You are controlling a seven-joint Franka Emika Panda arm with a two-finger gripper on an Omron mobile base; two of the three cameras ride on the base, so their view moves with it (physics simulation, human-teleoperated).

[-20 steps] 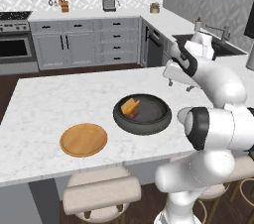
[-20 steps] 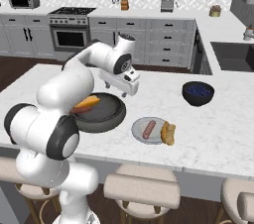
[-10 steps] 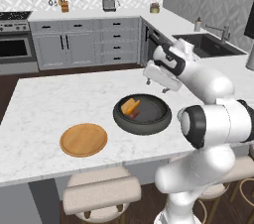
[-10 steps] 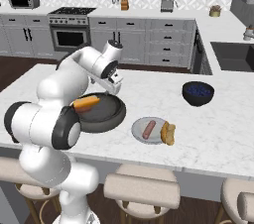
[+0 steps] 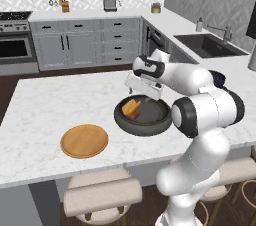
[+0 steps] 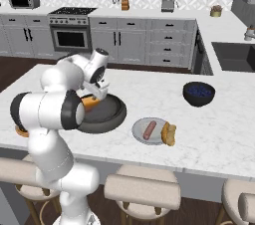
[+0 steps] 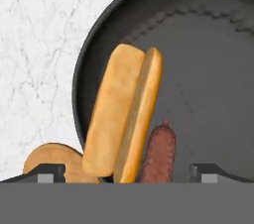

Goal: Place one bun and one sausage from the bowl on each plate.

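We are hovering spread jaws over the bowl [image 5: 144, 119], lining up on the bun [image 7: 122, 116] beside the sausage [image 7: 158, 152]; next we're needing to descend and pinch it for the wooden plate [image 5: 84, 140].

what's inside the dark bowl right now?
One bun and one sausage lie side by side near the rim of the bowl. Their near ends are cut off at the hand view's bottom; the bowl's other visible floor is bare.
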